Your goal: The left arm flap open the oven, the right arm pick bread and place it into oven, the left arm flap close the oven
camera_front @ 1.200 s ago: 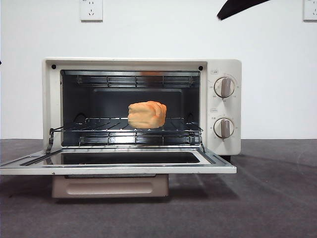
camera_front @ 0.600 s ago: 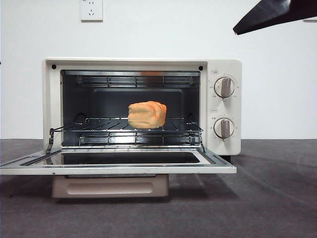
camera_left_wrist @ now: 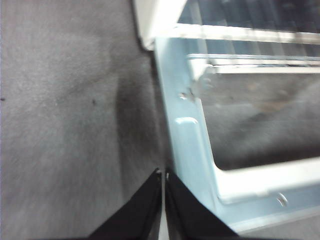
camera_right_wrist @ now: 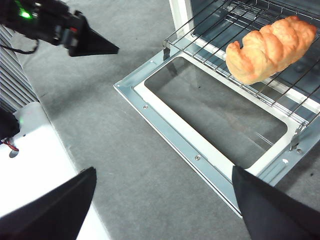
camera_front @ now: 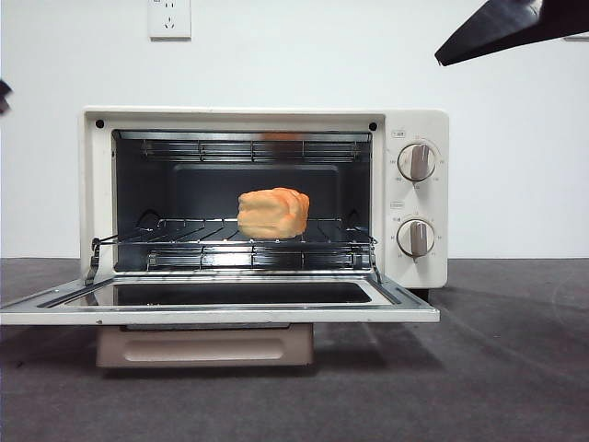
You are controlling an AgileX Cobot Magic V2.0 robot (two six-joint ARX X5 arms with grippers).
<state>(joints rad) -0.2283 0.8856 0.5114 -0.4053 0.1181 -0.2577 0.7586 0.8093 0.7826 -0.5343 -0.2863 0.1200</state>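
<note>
The cream oven (camera_front: pixel 416 124) stands with its door (camera_front: pixel 221 313) flapped down flat. The golden bread (camera_front: pixel 272 213) lies on the wire rack (camera_front: pixel 184 241) inside, free of any gripper; it also shows in the right wrist view (camera_right_wrist: pixel 270 47). My right gripper (camera_right_wrist: pixel 165 205) is open and empty, high above the table in front of the door; in the front view it is the black blade at the top right (camera_front: pixel 511 28). My left gripper (camera_left_wrist: pixel 163 173) is shut and empty, just off the door's left edge (camera_left_wrist: pixel 192 150). It also shows in the right wrist view (camera_right_wrist: pixel 92 44).
The oven's two knobs (camera_front: pixel 417 161) sit on its right panel. A dark grey mat (camera_front: pixel 497 368) covers the table. A wall socket (camera_front: pixel 169 17) is behind the oven. A white base plate (camera_right_wrist: pixel 35 165) lies left of the door in the right wrist view.
The right gripper's black tip has moved right and looms larger at the top right. A small dark tip has come in at the left edge. Bread and door are unmoved.
</note>
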